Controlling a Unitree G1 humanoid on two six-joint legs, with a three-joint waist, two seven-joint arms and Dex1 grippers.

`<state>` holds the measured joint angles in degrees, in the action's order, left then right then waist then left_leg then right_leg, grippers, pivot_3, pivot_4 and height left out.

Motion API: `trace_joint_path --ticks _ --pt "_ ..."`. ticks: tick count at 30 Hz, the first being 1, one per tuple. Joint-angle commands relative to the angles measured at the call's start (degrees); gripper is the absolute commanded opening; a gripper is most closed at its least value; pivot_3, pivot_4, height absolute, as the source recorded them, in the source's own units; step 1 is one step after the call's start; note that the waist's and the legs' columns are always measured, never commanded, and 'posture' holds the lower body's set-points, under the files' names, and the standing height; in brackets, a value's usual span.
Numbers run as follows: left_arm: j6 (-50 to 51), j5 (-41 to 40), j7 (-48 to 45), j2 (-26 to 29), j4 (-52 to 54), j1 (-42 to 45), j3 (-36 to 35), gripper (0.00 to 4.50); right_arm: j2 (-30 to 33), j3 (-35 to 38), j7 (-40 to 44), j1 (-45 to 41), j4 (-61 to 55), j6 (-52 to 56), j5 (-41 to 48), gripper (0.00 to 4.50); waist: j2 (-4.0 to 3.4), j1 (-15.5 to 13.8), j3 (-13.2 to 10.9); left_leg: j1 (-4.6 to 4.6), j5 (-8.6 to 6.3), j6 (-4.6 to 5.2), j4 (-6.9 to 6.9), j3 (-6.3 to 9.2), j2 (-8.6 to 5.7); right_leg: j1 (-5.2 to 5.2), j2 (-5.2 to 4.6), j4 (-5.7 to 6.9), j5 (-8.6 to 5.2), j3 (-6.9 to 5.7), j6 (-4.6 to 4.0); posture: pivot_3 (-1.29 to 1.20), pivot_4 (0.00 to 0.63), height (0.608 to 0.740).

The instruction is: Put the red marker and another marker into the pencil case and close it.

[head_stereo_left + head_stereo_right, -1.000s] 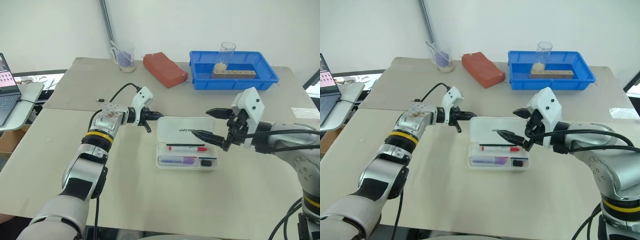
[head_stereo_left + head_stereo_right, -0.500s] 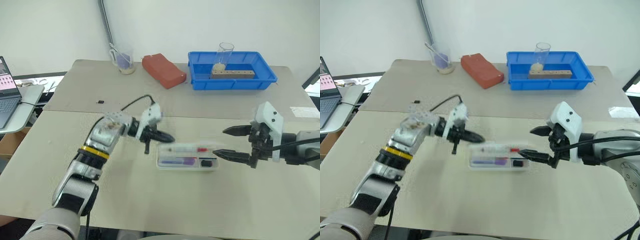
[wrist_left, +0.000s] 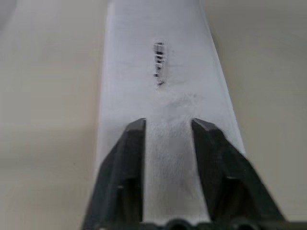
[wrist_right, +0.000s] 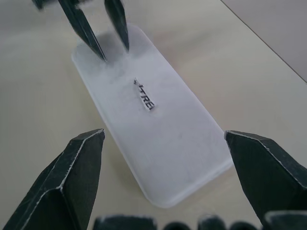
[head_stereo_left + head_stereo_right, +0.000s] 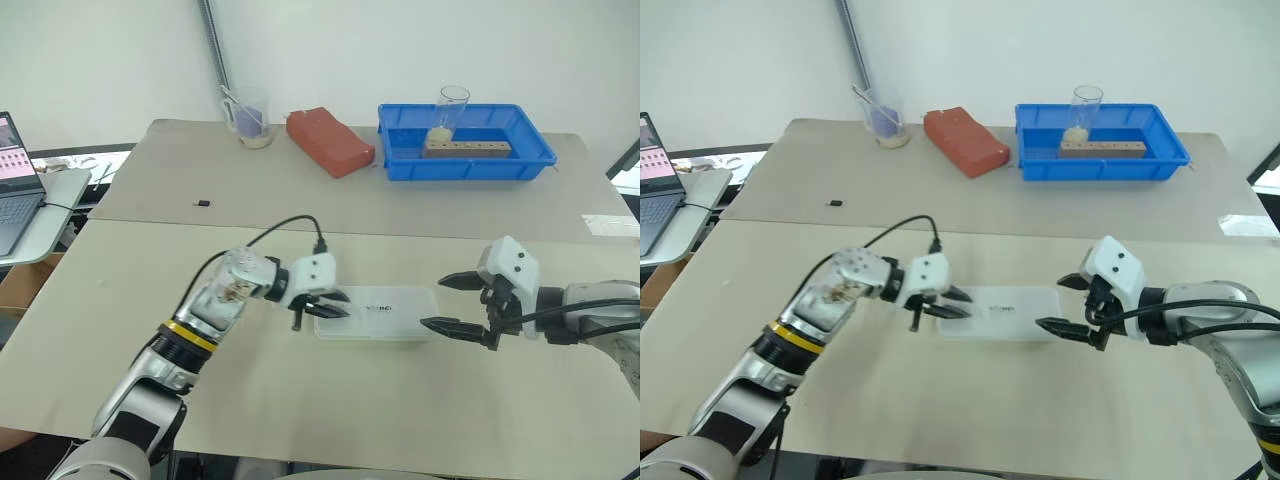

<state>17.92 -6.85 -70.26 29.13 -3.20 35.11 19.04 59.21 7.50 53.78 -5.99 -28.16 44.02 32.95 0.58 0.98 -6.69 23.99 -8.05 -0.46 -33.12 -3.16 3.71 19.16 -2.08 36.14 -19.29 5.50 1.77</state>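
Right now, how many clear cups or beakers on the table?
2. One beaker stands at the table's far edge, left of the red-brown block. One tall clear cup stands inside the blue tray. None looks hidden.

Pencil case (image 5: 385, 312) lid now down, left pincer (image 5: 331, 304) newly parted above it.

frosted plastic pencil case (image 5: 385, 312), matt table (image 5: 300, 400)
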Motion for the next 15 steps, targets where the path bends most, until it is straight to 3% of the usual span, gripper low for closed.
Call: trace_joint_path --ticks 1,3,10,15 --pt "3.71 -5.64 1.17 3.35 6.19 -1.64 -8.34 3.51 1.61 1.12 3.02 -2.21 2.53 -3.06 -0.94 4.4 -0.01 0.03 0.0 -0.01 0.0 0.0 0.0 0.0 0.0 -0.01 0.0 0.0 0.0 0.0 0.0 0.0 0.15 0.74" --pt "6.64 -7.81 2.67 5.76 8.63 -3.65 -12.6 4.48 2.37 1.12 4.63 -2.74 4.66 -4.35 -1.82 4.4 -0.02 0.1 0.0 -0.03 0.0 0.0 0.0 -0.03 0.01 -0.03 -0.01 0.0 0.0 0.02 0.0 0.0 0.15 0.74" --pt "8.89 -9.31 10.09 13.77 14.03 -15.32 -25.63 4.48 3.69 4.57 6.85 -2.51 12.39 -9.33 -4.69 4.4 0.0 -0.21 -0.02 -0.2 0.0 -0.01 0.1 -0.1 0.05 -0.06 -0.07 -0.01 -0.01 0.02 -0.02 0.0 0.15 0.74" --pt "12.51 -11.33 16.04 13.74 16.73 -16.81 -30.0 4.48 2.98 6.31 6.23 -2.7 16.11 -10.19 -5.98 4.4 0.02 -0.78 -0.01 -0.28 -0.01 -0.02 0.1 -0.25 0.04 0.04 -0.31 -0.05 -0.01 -0.11 -0.03 0.0 0.15 0.74"
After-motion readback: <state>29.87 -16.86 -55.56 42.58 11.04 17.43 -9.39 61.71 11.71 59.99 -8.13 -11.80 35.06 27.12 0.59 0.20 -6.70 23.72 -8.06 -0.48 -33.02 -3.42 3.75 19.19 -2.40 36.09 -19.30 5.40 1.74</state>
